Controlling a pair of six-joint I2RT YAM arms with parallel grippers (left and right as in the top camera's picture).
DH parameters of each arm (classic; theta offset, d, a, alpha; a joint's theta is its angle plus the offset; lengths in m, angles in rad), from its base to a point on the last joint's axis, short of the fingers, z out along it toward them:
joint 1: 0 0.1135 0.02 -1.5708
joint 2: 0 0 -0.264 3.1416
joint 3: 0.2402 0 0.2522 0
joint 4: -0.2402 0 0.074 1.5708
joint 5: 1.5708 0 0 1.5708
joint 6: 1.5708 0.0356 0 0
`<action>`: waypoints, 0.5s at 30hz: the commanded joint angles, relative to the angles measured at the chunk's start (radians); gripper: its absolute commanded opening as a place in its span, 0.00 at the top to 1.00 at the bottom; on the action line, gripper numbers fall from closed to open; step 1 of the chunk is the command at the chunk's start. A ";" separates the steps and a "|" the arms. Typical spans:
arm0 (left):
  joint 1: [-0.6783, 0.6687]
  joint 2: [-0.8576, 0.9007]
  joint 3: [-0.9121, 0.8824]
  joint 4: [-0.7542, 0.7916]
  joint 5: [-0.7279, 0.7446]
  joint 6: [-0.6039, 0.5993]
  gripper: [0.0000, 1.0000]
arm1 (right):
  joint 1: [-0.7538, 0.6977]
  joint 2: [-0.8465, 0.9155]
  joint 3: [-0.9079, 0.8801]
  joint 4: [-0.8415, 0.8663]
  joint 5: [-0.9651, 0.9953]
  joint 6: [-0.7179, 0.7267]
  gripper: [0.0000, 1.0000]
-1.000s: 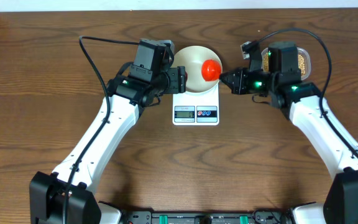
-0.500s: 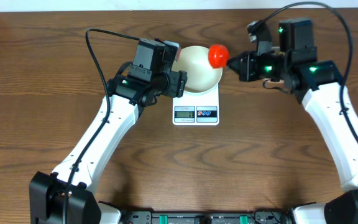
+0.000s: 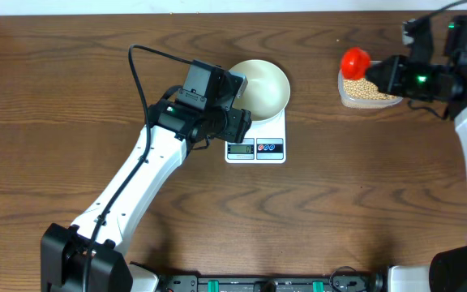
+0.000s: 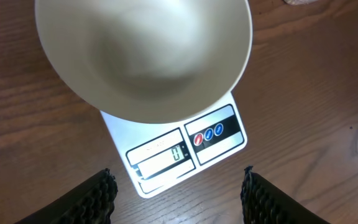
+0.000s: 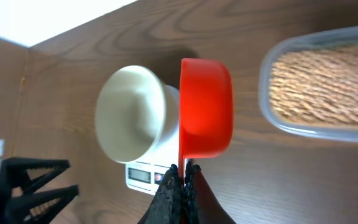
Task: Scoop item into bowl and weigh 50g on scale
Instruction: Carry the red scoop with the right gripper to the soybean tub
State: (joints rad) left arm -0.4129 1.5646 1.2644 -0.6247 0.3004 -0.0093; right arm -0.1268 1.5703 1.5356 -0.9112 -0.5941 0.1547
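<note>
- Right gripper (image 5: pixel 182 177): we find it clamped on the thin handle of a red scoop (image 5: pixel 207 109). In the overhead view the scoop hangs over the end of the clear container (image 5: pixel 265 87) nearer the scale.
- Beans (image 5: pixel 328 87): these lie in that container, at the far side of the table (image 3: pixel 339 203), well apart from the scale.
- Left gripper (image 4: pixel 178 183): fingers spread wide, gripping nothing, hovering above the front edge of the scale (image 4: pixel 219 134).
- Bowl (image 4: pixel 142 56): it stands on the scale, overhanging its rear.
- Display lit; we cannot read the figure.
</note>
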 commanded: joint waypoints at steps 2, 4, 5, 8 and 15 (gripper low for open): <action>-0.013 0.003 0.005 -0.011 0.013 -0.014 0.34 | -0.035 -0.022 0.022 -0.032 0.006 -0.049 0.99; -0.022 0.003 0.004 -0.015 0.013 -0.014 0.35 | -0.039 -0.022 0.022 -0.040 0.031 -0.048 0.99; -0.026 0.003 0.003 -0.016 0.013 -0.014 0.36 | -0.038 -0.022 0.022 -0.043 0.044 -0.048 0.99; -0.042 0.003 0.003 -0.020 0.013 -0.014 0.39 | -0.038 -0.022 0.022 -0.048 0.056 -0.048 0.99; -0.072 0.003 0.003 -0.025 0.013 -0.014 0.45 | -0.038 -0.022 0.022 -0.050 0.066 -0.049 0.99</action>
State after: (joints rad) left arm -0.4747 1.5646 1.2644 -0.6472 0.3092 -0.0254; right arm -0.1604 1.5703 1.5364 -0.9581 -0.5377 0.1234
